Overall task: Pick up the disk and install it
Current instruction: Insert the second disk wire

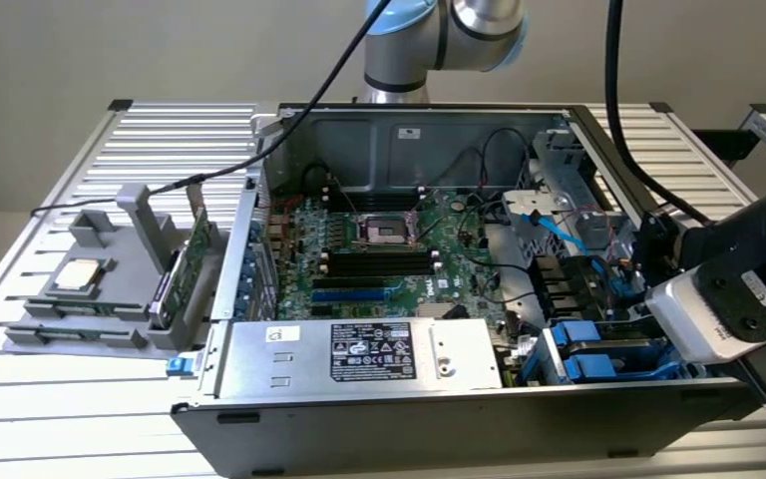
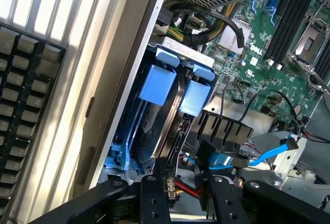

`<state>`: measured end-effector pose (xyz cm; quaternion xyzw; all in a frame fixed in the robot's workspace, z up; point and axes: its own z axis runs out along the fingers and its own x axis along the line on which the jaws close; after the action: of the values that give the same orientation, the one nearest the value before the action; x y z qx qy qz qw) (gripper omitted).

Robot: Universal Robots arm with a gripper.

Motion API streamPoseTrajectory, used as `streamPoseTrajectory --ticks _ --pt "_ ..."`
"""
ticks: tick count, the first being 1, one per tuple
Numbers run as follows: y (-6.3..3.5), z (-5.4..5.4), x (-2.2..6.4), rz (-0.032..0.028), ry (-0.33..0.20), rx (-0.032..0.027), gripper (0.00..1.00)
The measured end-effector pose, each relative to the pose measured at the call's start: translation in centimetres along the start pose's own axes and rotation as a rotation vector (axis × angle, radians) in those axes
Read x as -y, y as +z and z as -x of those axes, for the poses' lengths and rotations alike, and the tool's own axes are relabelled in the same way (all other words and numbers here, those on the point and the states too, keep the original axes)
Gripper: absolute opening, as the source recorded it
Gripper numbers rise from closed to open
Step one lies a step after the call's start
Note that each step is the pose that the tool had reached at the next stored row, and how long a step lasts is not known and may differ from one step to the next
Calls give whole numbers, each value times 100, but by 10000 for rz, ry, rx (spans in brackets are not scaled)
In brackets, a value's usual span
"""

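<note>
1. Where the exterior view takes in the whole scene, the slatted metal tabletop carries an open computer case. The grey arm stands behind the case, and its wrist hangs over the case's edge at the exterior view's right.
2. Inside the case, the exterior view shows the green motherboard across the middle. The labelled silver power supply lies along the near wall. The wrist view catches a corner of the same board and a mesh-sided box beside it.
3. The disk sits in the drive bay at the lower right of the exterior view, where little of it but its blue carrier can be seen. The wrist view shows it edge-on, standing in the bay against the case wall. Its label and silver face are hidden.
4. The claw appears in the wrist view, its two black fingers parted about halfway. They grip nothing and stand just beside the disk's end, among blue and red cables.
5. At the exterior view's left, a grey fixture holds a small silver chip and upright green cards. The cards' faces are too edge-on to read.
</note>
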<state>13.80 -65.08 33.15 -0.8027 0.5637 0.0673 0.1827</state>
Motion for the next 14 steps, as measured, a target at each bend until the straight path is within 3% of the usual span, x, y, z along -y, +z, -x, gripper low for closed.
streamPoseTrajectory --ticks 2,3,4,10,12,14 --pt "1 -1 -1 -4 1 8 37" --pt "0 -3 -3 -26 6 61 37" --pt "-1 -6 -5 -73 21 178 37" --pt "-25 -103 -40 -118 35 294 37" --pt "-15 -114 -45 -149 43 375 37" --pt "2 -121 -50 -196 56 497 37"
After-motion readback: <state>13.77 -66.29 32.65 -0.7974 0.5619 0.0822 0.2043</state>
